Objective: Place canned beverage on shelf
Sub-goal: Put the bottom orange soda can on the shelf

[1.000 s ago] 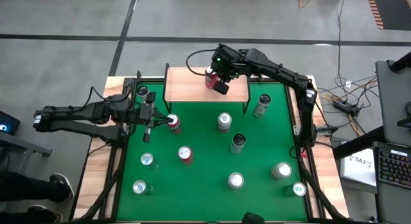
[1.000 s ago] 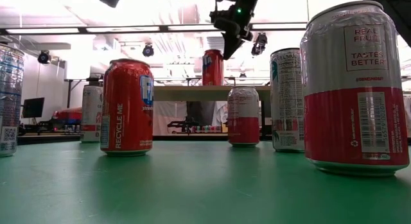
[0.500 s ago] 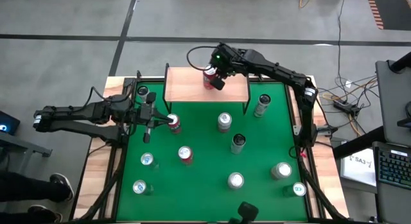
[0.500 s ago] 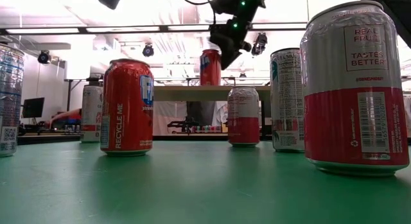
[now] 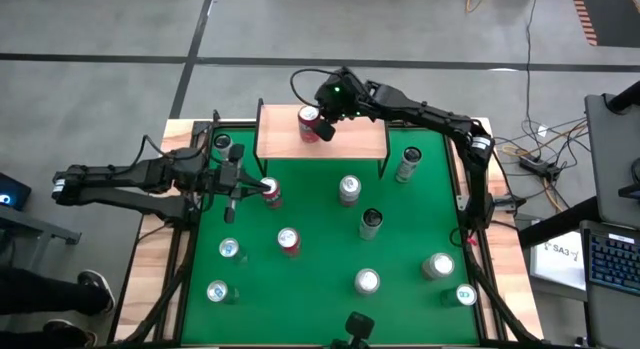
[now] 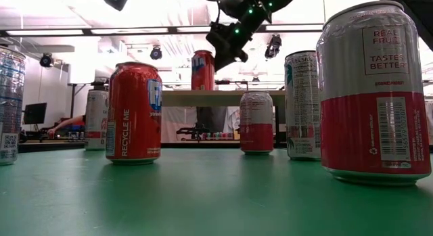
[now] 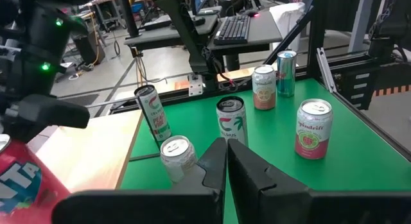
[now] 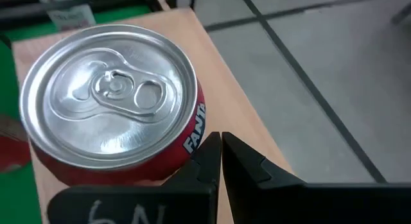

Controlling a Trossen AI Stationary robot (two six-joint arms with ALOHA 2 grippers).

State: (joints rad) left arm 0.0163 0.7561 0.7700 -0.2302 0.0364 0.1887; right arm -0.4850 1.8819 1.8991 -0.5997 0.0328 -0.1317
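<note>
Looking straight down from the high view, the shelf point(image 5: 322, 135) stands at the far edge of the green counter point(image 5: 320, 274), and a red Fanta can point(image 5: 309, 120) stands upright on its wooden top, toward the middle. The right pincer point(image 5: 325, 129) hangs just beside that can with its fingers pressed together and nothing between them. The left pincer point(image 5: 236, 179) hangs high over the left part of the counter, also clenched and empty, close to a red-and-white can point(image 5: 270, 192). Other cans are scattered over the green surface, among them a red can point(image 5: 288, 240) near the middle and a dark can point(image 5: 371, 223) to its right. From the low view, the Fanta can point(image 6: 202, 70) rests on the shelf point(image 6: 230, 97) in the background, the right pincer point(image 6: 226, 55) hovers at its upper right side, a large red can point(image 6: 134, 112) stands in front at the left, and a red-and-white can point(image 6: 373, 94) fills the right foreground. In the left wrist view, the left pincer point(image 7: 226, 161) shows its two dark fingers pinched together, with a Spindrift can point(image 7: 313, 128) and a white-topped can point(image 7: 176, 156) standing on the counter beyond. In the right wrist view, the right pincer point(image 8: 220, 156) is closed tip to tip right against the Fanta can point(image 8: 112, 102), whose silver lid faces the camera, standing on the pale shelf point(image 8: 234, 115) wood.
</note>
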